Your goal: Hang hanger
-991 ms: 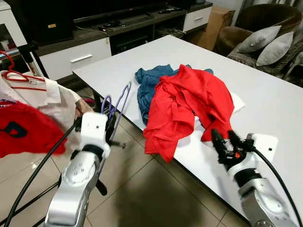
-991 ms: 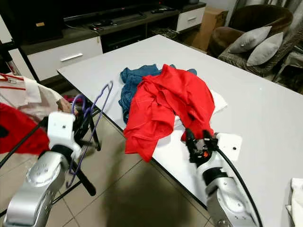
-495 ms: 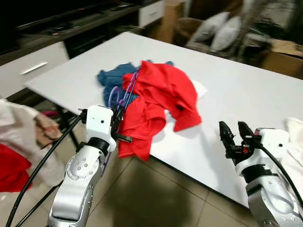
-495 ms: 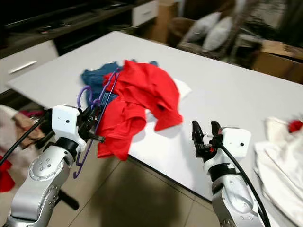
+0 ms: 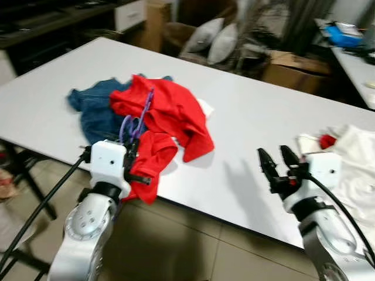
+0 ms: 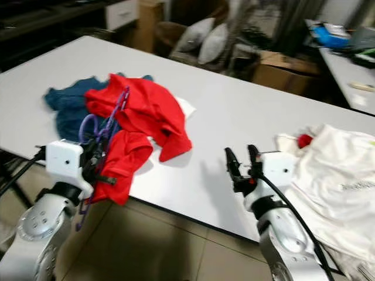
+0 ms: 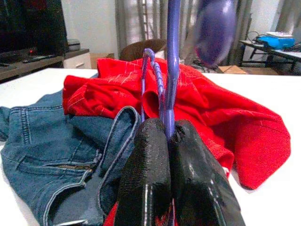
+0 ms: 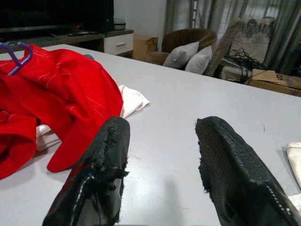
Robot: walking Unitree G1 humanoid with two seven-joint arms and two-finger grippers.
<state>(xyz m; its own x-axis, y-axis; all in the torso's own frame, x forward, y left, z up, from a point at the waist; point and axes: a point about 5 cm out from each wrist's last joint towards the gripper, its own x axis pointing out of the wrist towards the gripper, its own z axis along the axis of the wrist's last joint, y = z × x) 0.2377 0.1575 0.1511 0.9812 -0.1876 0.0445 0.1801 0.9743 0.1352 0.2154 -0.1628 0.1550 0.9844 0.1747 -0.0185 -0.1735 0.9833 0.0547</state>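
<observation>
Left gripper [image 7: 168,141] clamping purple hanger [image 7: 170,61], right gripper [image 8: 162,155] spread

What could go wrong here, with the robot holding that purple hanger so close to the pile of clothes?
The left gripper is shut on the purple hanger, right beside the red shirt that droops over the table's edge. The hanger might snag that cloth and drag it, perhaps with the jeans, to the floor. The fingers pinch only a thin bar, so the hanger could twist or slip. The right gripper hovers open, so it gives no support.
</observation>
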